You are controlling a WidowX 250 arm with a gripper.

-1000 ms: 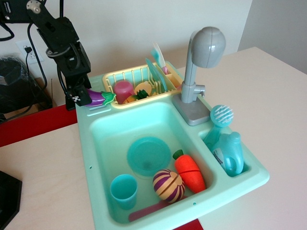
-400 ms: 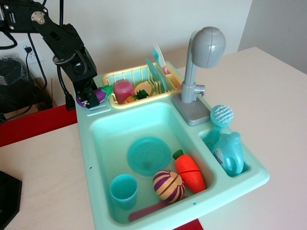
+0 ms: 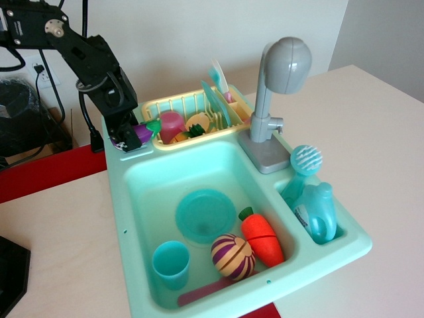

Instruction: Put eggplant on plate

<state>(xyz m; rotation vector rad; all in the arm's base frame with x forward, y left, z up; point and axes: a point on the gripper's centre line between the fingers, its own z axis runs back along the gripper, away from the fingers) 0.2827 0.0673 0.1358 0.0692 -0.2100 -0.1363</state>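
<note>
Claw: the gripper is clamped on the eggplant (only part of the purple shows).
Eggplant: it is held over the sink's back left corner, just beside the yellow rack.
Plate: the plate is seen flat in the sink, near the cup and carrot.

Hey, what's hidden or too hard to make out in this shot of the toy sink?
- Eggplant: mostly covered by the gripper; only the purple end and green cap show.
- Fingers: dark against the dark arm, so grip is unclear.
- Items in the yellow rack: overlapping, partly hidden.
- Pink object at the sink's front: hidden by the wall.
</note>
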